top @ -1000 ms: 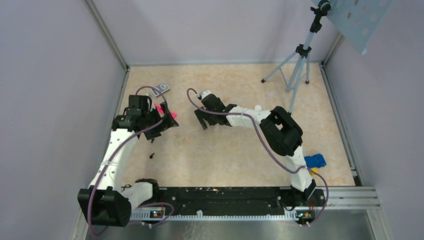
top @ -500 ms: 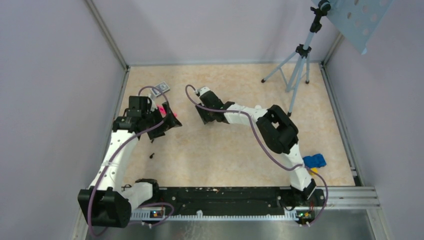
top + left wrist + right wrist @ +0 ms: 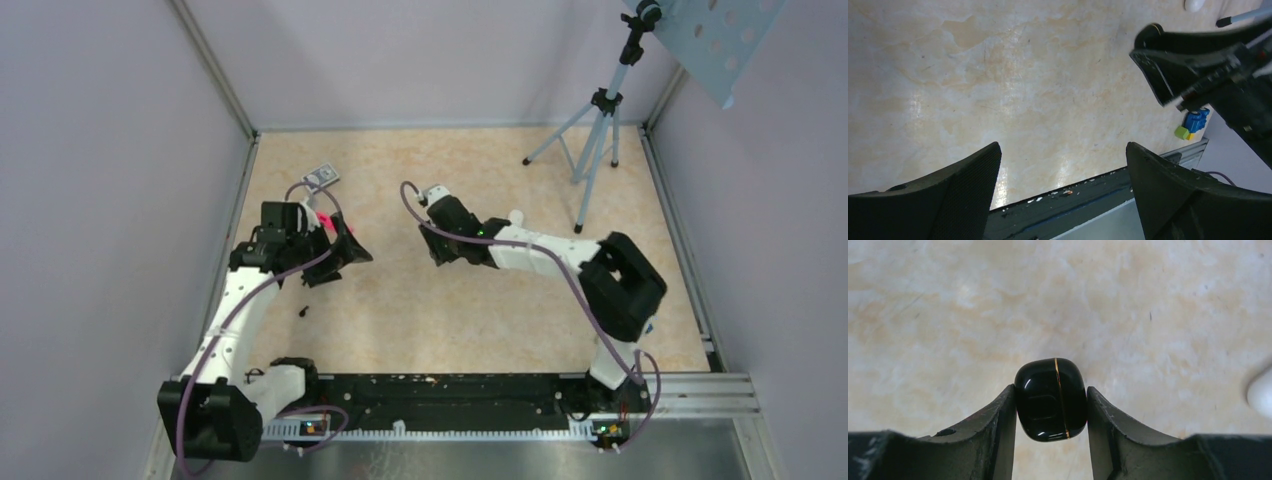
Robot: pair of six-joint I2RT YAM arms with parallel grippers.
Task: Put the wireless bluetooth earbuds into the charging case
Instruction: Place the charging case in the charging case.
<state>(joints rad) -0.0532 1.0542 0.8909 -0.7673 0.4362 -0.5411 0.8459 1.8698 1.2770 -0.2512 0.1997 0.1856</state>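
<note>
The charging case [image 3: 1050, 400] is a glossy black pebble with a thin gold seam, and its lid is closed. My right gripper [image 3: 1050, 388] is shut on it, one finger pressing each side, just above the beige table. In the top view the right gripper [image 3: 443, 254] is at mid-table and hides the case. My left gripper [image 3: 1063, 150] is open with nothing between its fingers, hovering left of centre [image 3: 345, 250]. The wireless bluetooth earbuds are on the table by my left gripper.
A white pill-shaped object [image 3: 1260, 392] lies just right of the right gripper. A pink item [image 3: 322, 218] and a grey card [image 3: 322, 176] lie by the left arm. A tripod [image 3: 597, 130] stands at the back right. Blue [image 3: 1196, 120] and green [image 3: 1181, 132] blocks sit near the front rail.
The right gripper has narrowed from wide open onto the black case, and its arm has shifted right and nearer. The left arm moved slightly right, still open.
</note>
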